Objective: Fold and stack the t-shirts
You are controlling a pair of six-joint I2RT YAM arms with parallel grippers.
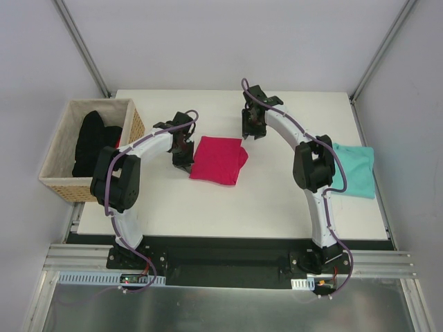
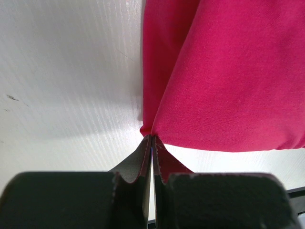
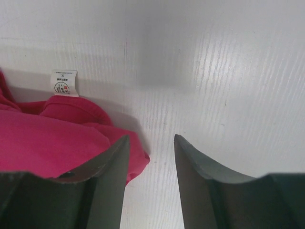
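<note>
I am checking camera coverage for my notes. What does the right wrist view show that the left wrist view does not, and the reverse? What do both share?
Only the right wrist view shows the white neck label and the right gripper, its jaws apart with nothing between them. Only the left wrist view shows the left gripper, shut on a corner of the pink t-shirt. Both share that shirt and the white table.

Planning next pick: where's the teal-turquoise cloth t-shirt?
In the top view, the teal-turquoise cloth t-shirt lies at the right edge of the table, beside the right arm, apart from the folded magenta-pink shirt mid-table.
</note>
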